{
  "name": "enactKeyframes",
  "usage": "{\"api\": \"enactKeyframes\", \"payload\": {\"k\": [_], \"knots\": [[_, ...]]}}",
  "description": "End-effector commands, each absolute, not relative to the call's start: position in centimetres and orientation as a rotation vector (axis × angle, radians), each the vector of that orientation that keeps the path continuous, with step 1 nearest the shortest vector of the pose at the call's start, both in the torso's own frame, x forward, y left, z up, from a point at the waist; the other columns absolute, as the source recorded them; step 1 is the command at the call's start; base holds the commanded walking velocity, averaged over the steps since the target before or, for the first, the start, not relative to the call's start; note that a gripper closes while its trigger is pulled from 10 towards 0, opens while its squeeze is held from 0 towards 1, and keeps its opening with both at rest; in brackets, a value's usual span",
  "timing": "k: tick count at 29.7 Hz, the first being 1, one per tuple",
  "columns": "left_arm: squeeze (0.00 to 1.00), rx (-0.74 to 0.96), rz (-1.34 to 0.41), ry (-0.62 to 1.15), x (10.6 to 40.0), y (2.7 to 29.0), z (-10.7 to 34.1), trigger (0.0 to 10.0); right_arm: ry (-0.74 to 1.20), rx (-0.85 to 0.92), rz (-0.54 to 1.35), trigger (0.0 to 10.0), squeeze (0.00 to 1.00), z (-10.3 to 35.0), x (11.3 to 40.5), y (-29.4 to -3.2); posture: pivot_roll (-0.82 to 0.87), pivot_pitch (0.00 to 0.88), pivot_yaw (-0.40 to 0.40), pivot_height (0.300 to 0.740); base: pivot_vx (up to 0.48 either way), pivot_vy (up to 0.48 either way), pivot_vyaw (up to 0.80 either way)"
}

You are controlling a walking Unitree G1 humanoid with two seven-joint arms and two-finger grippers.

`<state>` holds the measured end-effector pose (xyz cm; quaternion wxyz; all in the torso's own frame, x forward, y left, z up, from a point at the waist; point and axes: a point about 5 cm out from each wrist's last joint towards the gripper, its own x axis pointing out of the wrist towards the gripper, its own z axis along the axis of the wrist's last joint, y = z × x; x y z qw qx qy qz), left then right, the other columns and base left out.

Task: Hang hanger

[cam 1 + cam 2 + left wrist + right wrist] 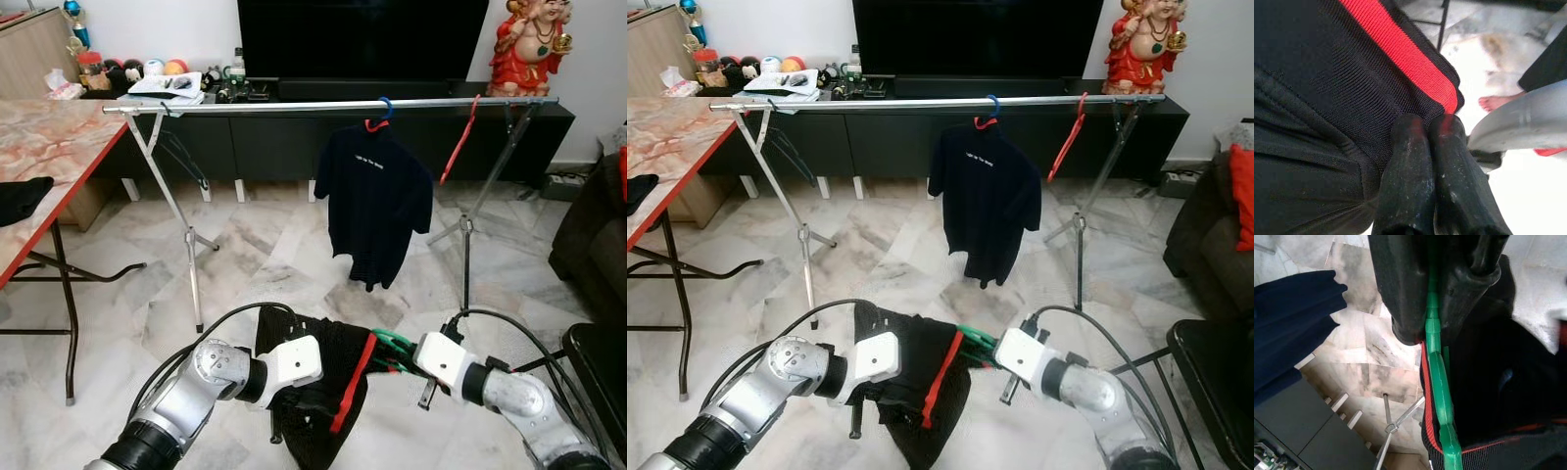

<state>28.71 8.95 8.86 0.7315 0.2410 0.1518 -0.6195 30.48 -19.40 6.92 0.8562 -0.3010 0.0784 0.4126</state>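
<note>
A black garment with a red stripe hangs between my two arms, low in front of me, on a green hanger. My left gripper is shut on the garment's fabric beside the red stripe. My right gripper is shut on the green hanger. Ahead stands a silver clothes rail on folding legs. A dark blue T-shirt hangs from it on a red and blue hanger, and an empty red hanger hangs further right.
A marble-top folding table with red edge stands at left. A black TV cabinet and a red figurine lie behind the rail. A dark sofa is at right. A person's bare foot is on the floor.
</note>
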Motion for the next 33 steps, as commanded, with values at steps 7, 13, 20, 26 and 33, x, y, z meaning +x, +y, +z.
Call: {"api": "enactKeyframes", "payload": {"k": [7,13,20,26,33], "knots": [[0.0,0.524,-1.281,0.335,29.1,9.1,7.8,10.0,0.048,-0.616,0.824,0.0,0.0,9.3,31.5,-19.2,-0.02,0.055,-0.014,0.74,0.0,0.0,0.0],[1.0,0.491,-1.288,0.328,29.0,9.1,7.9,10.0,0.046,-0.62,0.829,0.0,0.0,9.4,31.6,-19.2,-0.02,0.055,-0.016,0.74,0.0,0.0,0.0],[1.0,0.472,-1.287,0.31,29.2,9.0,8.1,10.0,0.047,-0.628,0.831,0.0,0.0,9.4,31.7,-19.1,-0.02,0.055,-0.016,0.74,0.0,0.0,0.0],[1.0,0.447,-1.243,0.293,29.6,9.6,8.5,10.0,0.063,-0.63,0.857,0.0,0.0,9.2,31.4,-19.0,-0.01,0.052,-0.016,0.74,0.0,0.0,0.0],[1.0,0.439,-1.117,0.301,30.2,12.2,8.1,10.0,0.096,-0.662,0.895,0.0,0.0,8.9,30.8,-19.9,-0.01,0.057,-0.016,0.74,0.0,0.0,0.0]]}}
